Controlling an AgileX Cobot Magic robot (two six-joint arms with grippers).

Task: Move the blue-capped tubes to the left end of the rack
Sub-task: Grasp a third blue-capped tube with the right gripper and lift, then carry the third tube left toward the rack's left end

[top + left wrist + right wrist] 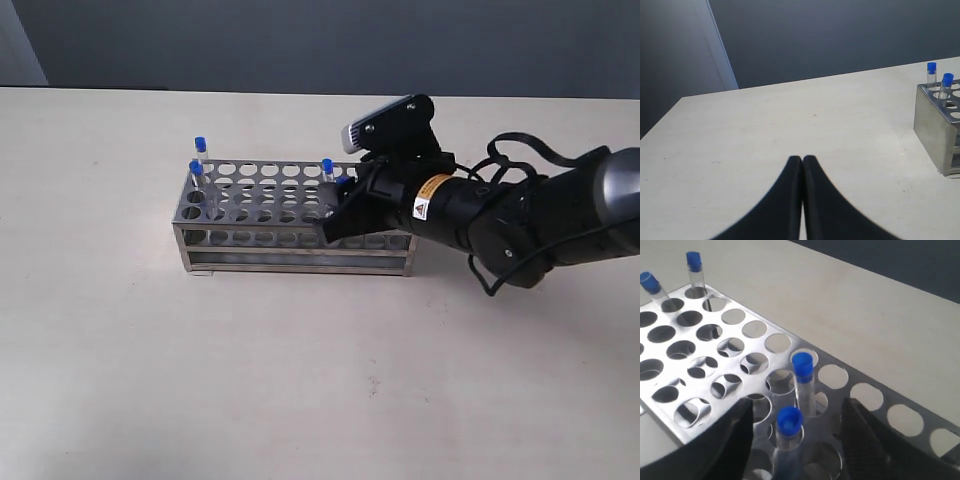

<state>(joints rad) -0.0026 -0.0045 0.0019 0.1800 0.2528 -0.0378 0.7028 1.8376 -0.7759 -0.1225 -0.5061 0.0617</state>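
The shiny steel rack (262,263) stands flat on the pale beige table (300,400).

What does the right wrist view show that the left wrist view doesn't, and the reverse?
Only the right wrist view: the open right gripper, its fingers on either side of the nearer of two tubes partway along the rack. Only the left wrist view: the shut left gripper over bare table, away from the rack. Both: the two end tubes and the rack.

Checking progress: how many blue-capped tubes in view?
4. Two tubes at the left end of the rack; a third mid-rack between the open jaws of the right gripper; a fourth just beyond it. None seems hidden.
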